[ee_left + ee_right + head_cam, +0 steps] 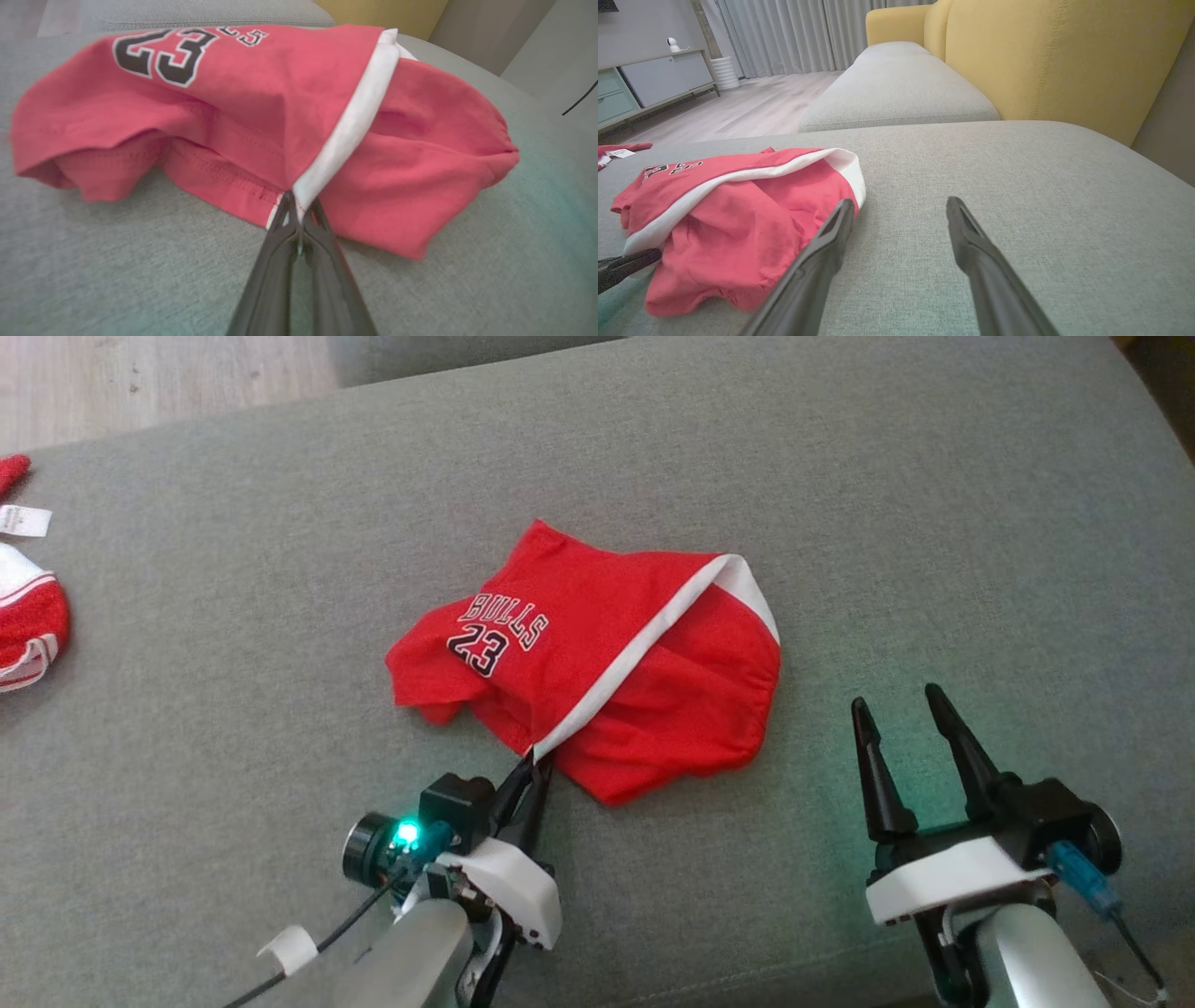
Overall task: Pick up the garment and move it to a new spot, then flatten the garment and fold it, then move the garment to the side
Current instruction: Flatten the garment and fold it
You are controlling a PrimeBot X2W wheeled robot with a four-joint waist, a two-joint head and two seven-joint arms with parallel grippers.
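The garment [597, 653] is a pair of red shorts with a white side stripe and "BULLS 23" print, lying crumpled in the middle of the grey cushion [840, 504]. My left gripper [534, 765] is shut on the near end of the white stripe, at the garment's front corner. The left wrist view shows the same pinch: both fingertips of the left gripper [299, 205] meet on the white hem of the garment [261, 93]. My right gripper [898, 705] stands open to the right of the garment, apart from it. In the right wrist view the right gripper [901, 205] holds nothing, with the garment [738, 219] at its left.
Another red and white piece of clothing [23, 616] with a white tag lies at the cushion's far left edge. A second grey seat [896, 88] and a yellow sofa back [1064, 56] stand beyond. Wooden floor [140, 373] lies past the cushion's far edge.
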